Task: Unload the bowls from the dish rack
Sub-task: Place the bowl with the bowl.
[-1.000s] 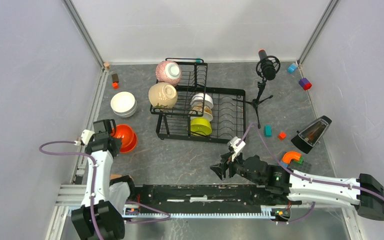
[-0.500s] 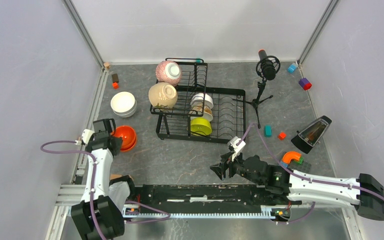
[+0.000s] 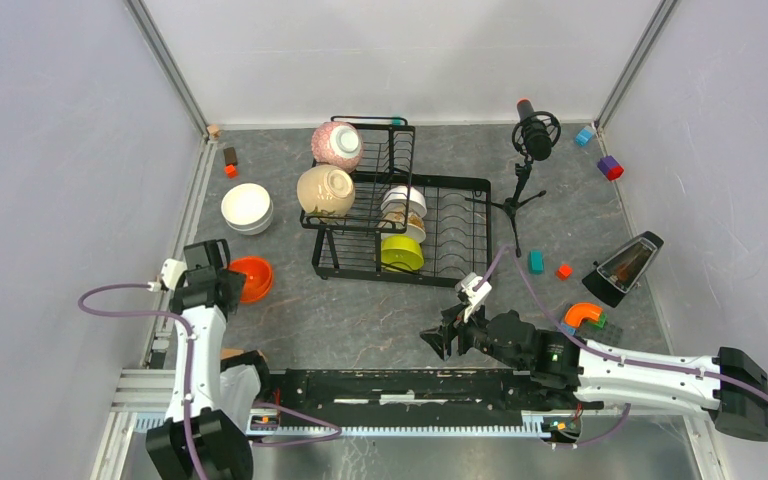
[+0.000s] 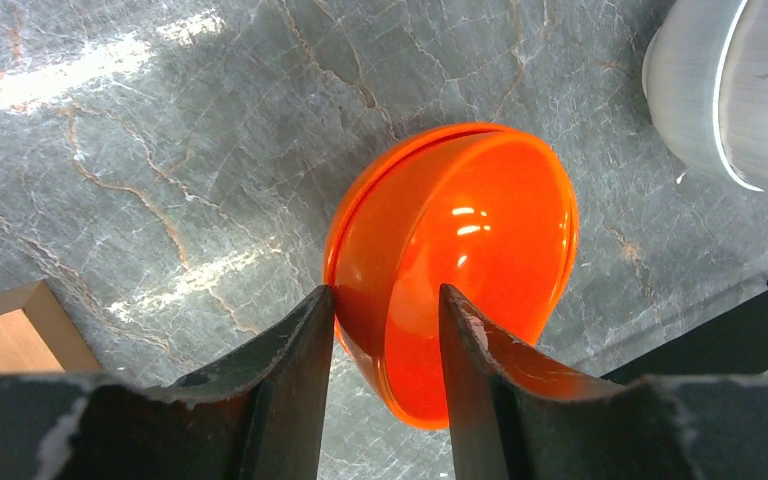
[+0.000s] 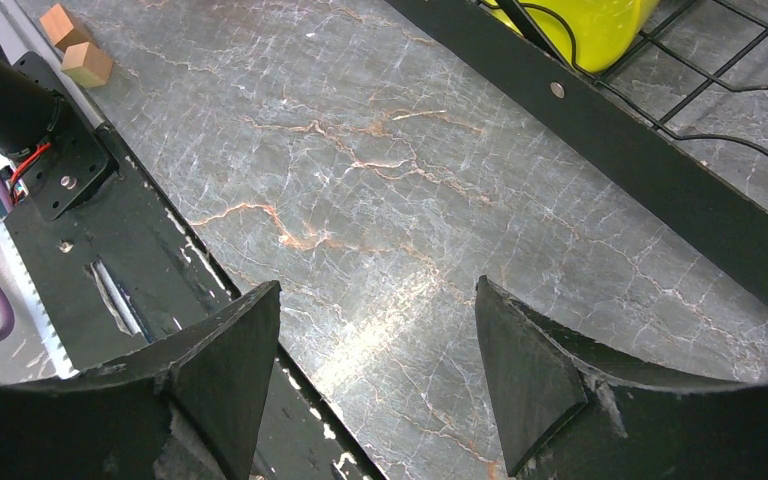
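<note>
The orange bowl (image 4: pixel 480 230) is smooth and glossy with bright highlights. The white bowl (image 4: pixel 720 90) beside it has a smooth, softer sheen, and both stand on a table (image 4: pixel 160 120) with a grey, veined stone look that shines faintly. A block (image 4: pixel 20 325) looks like bare matt wood, the fingers (image 4: pixel 280 380) of the left gripper (image 4: pixel 385 290) are matt black with scuffed pale edges, and the dish rack (image 5: pixel 660 165) is matt black wire and bar.

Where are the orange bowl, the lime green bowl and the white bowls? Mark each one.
orange bowl (image 4: pixel 480 230): left wrist view, on its glossy inner wall.
lime green bowl (image 3: pixel 401 253): top external view, middle of its visible side.
white bowls (image 3: pixel 247 205): top external view, inside of the topmost bowl.
</note>
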Controlling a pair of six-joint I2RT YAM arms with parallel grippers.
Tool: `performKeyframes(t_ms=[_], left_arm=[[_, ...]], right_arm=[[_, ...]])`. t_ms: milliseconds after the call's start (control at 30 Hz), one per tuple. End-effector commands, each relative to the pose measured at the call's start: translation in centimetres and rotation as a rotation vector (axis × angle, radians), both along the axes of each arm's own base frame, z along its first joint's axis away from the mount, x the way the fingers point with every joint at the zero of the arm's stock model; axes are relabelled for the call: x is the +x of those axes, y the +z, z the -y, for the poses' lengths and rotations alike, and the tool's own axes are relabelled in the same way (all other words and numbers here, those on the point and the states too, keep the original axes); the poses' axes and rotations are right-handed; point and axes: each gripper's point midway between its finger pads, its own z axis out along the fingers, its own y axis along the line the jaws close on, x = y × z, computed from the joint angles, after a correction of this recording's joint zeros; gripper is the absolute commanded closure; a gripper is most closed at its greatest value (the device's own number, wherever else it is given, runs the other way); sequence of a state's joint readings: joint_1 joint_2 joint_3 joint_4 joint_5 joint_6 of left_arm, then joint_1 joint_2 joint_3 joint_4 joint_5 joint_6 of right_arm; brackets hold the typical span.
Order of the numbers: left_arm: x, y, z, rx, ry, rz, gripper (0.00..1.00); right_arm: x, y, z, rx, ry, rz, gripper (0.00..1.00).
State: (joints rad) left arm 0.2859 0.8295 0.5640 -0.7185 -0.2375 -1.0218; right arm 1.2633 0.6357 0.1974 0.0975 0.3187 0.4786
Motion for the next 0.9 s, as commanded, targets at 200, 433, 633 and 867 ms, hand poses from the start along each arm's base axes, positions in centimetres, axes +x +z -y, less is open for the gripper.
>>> performKeyframes(t_ms=[200,433,633,867], left_arm=[[-0.3,2.6,-0.6,0.049,0.003,0.035,0.48],[-0.9,3.9,-1.1,0.085,0.008,0.046,0.49],[-0.8,3.0,-0.9,0.072,0.005,0.043,0.61],[-0.4,2.6,-0.7,0.060,-0.008,0.047,0.62]], right_arm=[[0.1,0.4,0.0,0.046,-0.017,0.000,0.24],[0.0,0.3,0.0,0.052,-0.014,-0.005,0.24],[-0.1,0.2,0.0,0.054,-0.008,-0.008,0.24],[0.0,0.1,0.0,0.055,-0.013,-0.008,0.24]])
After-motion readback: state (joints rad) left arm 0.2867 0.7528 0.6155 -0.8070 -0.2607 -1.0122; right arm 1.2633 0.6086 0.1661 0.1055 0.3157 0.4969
